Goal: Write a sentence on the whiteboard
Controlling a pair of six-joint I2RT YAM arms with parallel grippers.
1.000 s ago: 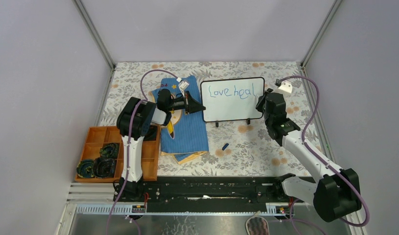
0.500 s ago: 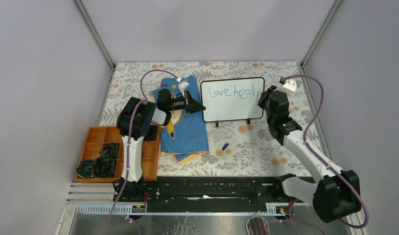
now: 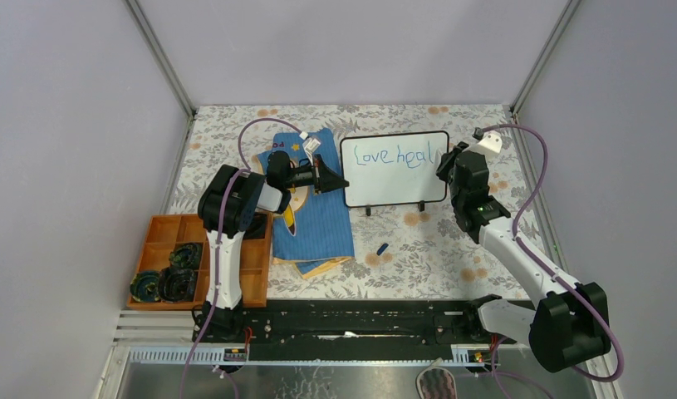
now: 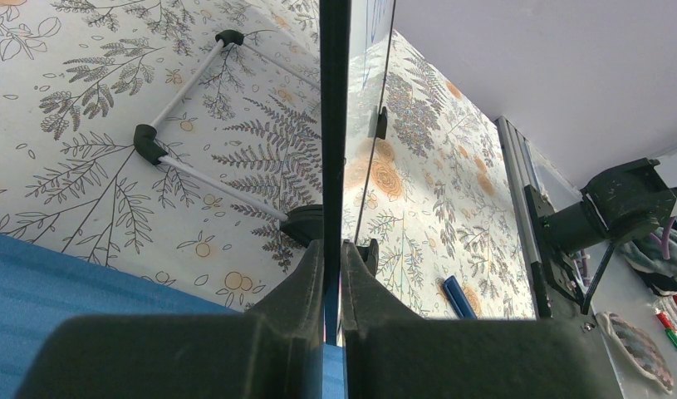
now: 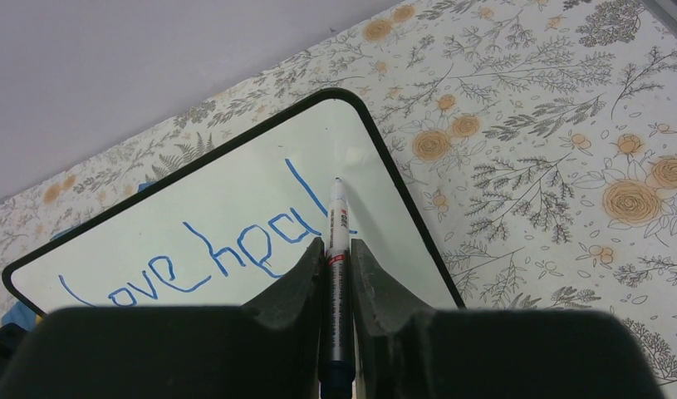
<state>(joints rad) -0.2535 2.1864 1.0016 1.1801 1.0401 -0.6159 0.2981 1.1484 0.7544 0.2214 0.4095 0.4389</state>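
The whiteboard (image 3: 393, 188) stands upright at the back middle of the flowered table. The sentence (image 3: 399, 156) reads "Love heal" in blue on one line, also clear in the right wrist view (image 5: 193, 262). My left gripper (image 3: 338, 181) is shut on the board's left edge; the left wrist view shows the black frame (image 4: 335, 125) edge-on between the jaws of that gripper (image 4: 333, 249). My right gripper (image 5: 331, 245) is shut on a white marker (image 5: 338, 220), whose tip points at the white surface just right of the "l". I cannot tell whether the tip touches.
A blue cartoon-print cloth (image 3: 318, 224) lies under the left arm. An orange tray (image 3: 256, 274) with dark items sits at the near left. A blue marker cap (image 3: 382, 248) lies in front of the board. The board's white rod stand (image 4: 189, 79) rests behind it.
My right gripper with the marker has shifted slightly up and to the right, off the end of the "l". The writing is unchanged. The left arm has not moved.
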